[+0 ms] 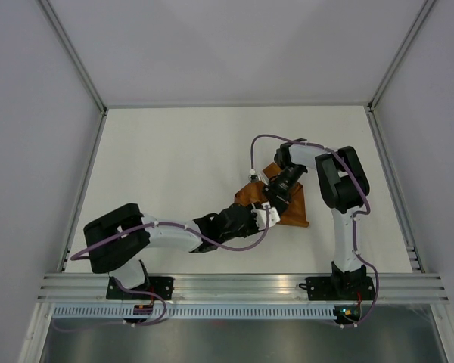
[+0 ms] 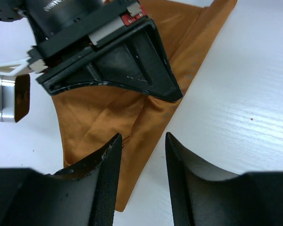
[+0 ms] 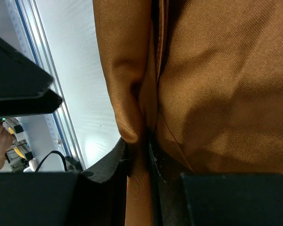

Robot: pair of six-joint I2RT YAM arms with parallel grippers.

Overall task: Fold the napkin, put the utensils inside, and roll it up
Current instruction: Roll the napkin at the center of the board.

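From above, left arm and right arm hide most of the napkin — wrist views crop it.

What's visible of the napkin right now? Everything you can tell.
The napkin is a thin, soft rust-brown cloth with a fine weave and a slight sheen. It is folded into a roughly triangular, layered shape and lies creased on the white table, right of centre in the top view. The right gripper pinches a raised fold of it between closed fingers. The left gripper hovers open over its near edge, apparently not gripping. No pattern or label shows, and part of it is hidden.
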